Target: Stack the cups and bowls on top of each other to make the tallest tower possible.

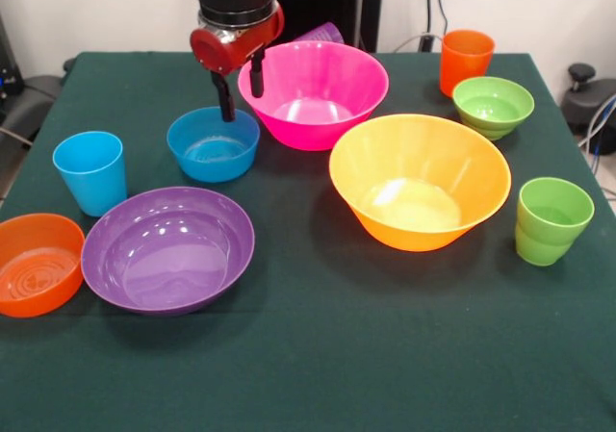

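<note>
A: Claw (241, 90)? Spread, holding nothing, fingers straddling the gap between large glossy pink plastic bowl (313, 92) and small blue plastic bowl (213, 143).

B: Bowls?

A: Large yellow-orange plastic bowl (420, 180) centre-right; wide shallow purple plastic bowl (167, 248) front-left, touching small orange plastic bowl (37, 263) at left edge.

B: Room?

A: Front strip of dark green table (318, 374) bare.

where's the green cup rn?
Front view: the green cup stands upright near the table's right edge, just right of the yellow-orange bowl and in front of the green bowl, apart from both.
</note>
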You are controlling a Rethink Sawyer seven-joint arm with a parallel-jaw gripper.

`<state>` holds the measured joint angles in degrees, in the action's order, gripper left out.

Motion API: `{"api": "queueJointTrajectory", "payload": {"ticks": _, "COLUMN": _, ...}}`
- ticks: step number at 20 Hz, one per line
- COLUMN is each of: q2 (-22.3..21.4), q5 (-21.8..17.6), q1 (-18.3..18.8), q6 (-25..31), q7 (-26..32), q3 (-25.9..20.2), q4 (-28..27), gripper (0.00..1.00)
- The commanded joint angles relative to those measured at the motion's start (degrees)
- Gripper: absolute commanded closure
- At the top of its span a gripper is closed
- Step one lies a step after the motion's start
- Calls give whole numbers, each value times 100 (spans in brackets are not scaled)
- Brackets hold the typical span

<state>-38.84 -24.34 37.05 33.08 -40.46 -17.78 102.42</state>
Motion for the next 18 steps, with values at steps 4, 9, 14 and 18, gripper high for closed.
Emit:
{"api": "queueJointTrajectory", "payload": {"ticks": 4, "q2": 250, "q5": -104, "q1": 45, "q6": 331, "q7": -139, "q3": -372, "q4": -306, "gripper": 0}}
{"api": "queueJointTrajectory", "payload": {"ticks": 9, "q2": 133, "q5": 0, "q1": 155, "q6": 536, "q7": 19, "q3": -496, "q4": -261, "gripper": 0}}
{"api": "queueJointTrajectory", "payload": {"ticks": 14, "q2": 115, "q5": -17, "q1": 219, "q6": 595, "q7": 57, "q3": -535, "q4": -267, "gripper": 0}}
{"api": "queueJointTrajectory", "payload": {"ticks": 18, "q2": 100, "q5": -27, "q1": 250, "q6": 619, "q7": 69, "q3": -573, "q4": -253, "gripper": 0}}
